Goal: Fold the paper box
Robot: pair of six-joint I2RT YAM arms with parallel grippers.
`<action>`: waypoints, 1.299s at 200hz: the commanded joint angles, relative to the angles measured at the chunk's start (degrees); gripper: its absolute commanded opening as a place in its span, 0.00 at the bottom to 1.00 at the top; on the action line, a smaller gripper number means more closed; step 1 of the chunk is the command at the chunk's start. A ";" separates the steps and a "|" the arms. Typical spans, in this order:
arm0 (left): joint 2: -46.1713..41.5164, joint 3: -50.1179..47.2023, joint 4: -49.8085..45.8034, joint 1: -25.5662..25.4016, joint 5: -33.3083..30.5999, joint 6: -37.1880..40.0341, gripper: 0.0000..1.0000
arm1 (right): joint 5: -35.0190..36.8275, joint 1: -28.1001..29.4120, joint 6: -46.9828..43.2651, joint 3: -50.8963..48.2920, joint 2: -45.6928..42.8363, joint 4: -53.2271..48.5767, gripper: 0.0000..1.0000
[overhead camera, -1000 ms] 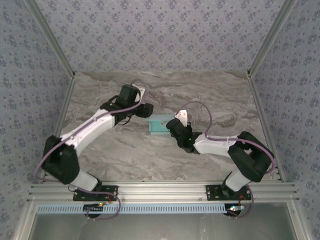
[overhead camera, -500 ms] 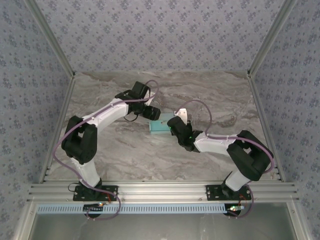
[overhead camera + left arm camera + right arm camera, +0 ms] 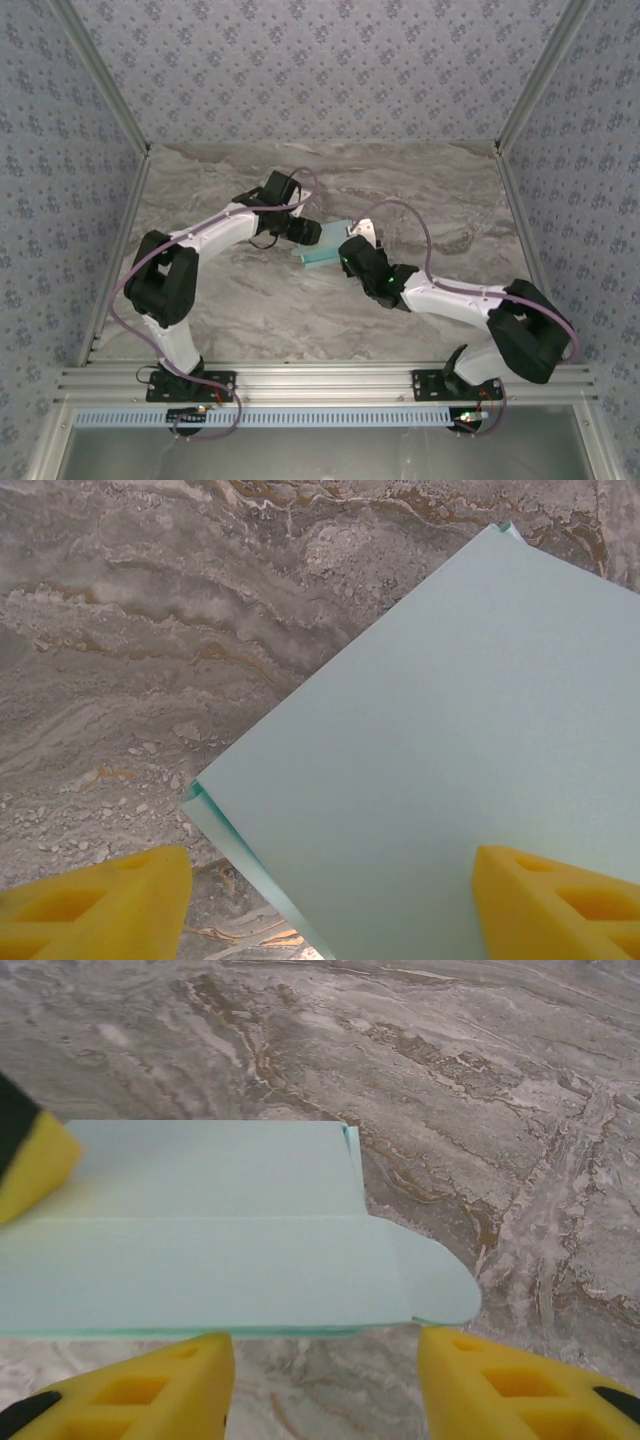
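**Flattened card box between two open grippers, centre of bench**

Item 1: paper box [image 3: 325, 252], pale cyan thin card. It lies near the middle of the bench [image 3: 250, 310], between the two grippers.
- Top view: a small slanted four-sided patch. No creases can be made out at this size.
- Left wrist view: the paper box [image 3: 450, 770] has a broad, plain, matt face set cornerwise. At its lower left corner a doubled edge shows one layer folded under another.
- Right wrist view: the paper box [image 3: 200, 1230] has a straight crease running along its length, a stepped upper layer, and a rounded tab flap [image 3: 440, 1285] at its right end.

Item 2: left gripper [image 3: 305, 232], yellow ribbed finger pads on a black and white arm. In its own view the left gripper [image 3: 325, 910] stands wide, with one pad over the card and the other over bare bench. It grips nothing. The right wrist view shows one of its pads [image 3: 30, 1165] at the box's left end; whether it touches cannot be told.

Item 3: right gripper [image 3: 348, 260], of the same make. In its own view the right gripper [image 3: 325, 1385] has its fingers parted just short of the box's near edge and holds nothing.

Item 4: the bench has a grey-brown marbled stone pattern with rust-coloured veins.

Item 5: wall panels [image 3: 320, 70], blue-grey with a small floral print, enclose the bench on three sides in the top view.
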 commanded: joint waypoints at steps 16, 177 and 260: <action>1.46 -1.78 1.54 -0.98 -2.37 -1.38 0.73 | -8.07 -1.35 -0.06 0.16 -6.19 -8.21 0.59; -0.06 -3.55 5.48 -3.04 -8.17 -1.47 0.75 | -28.68 -17.94 1.14 11.37 13.80 -9.88 0.67; 8.76 4.08 -1.96 -1.17 -7.36 3.06 0.77 | -25.71 -18.72 -3.78 13.34 20.14 -11.16 0.66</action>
